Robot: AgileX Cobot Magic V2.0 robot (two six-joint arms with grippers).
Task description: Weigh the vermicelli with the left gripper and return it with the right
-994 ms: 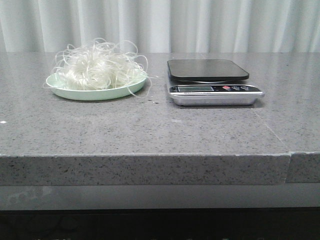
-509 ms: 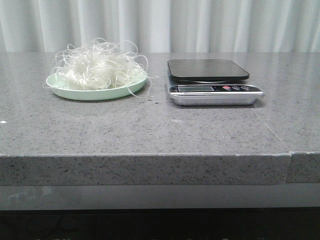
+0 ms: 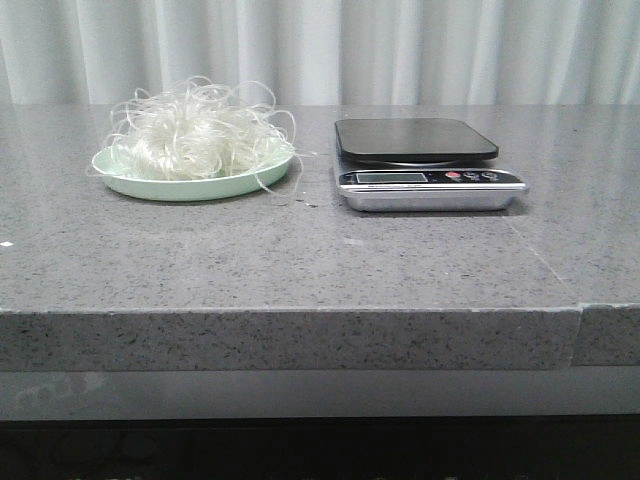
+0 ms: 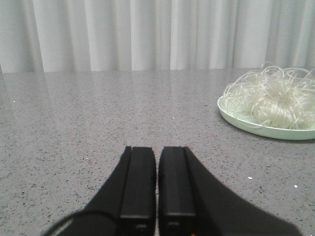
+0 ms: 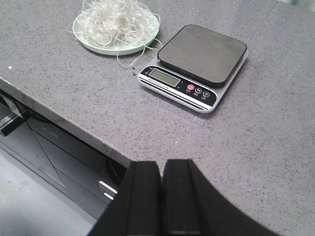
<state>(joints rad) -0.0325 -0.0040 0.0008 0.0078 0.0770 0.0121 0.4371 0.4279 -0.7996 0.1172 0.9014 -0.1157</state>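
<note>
The vermicelli (image 3: 195, 130), a fluffy clump of thin white curly strands, lies on a mint-green plate (image 3: 190, 186) at the back left of the grey table. It also shows in the left wrist view (image 4: 275, 98) and the right wrist view (image 5: 117, 20). A digital scale (image 3: 420, 160) with a black platform stands to the right of the plate, its platform bare; it shows in the right wrist view (image 5: 194, 64) too. My left gripper (image 4: 157, 150) is shut and empty, low over the table, left of the plate. My right gripper (image 5: 161, 164) is shut and empty, above the table's front edge.
A white curtain (image 3: 320, 50) hangs behind the table. The table's front edge (image 3: 300, 312) has a seam at the right. Below the edge, in the right wrist view, there are a grey metal frame and black cables.
</note>
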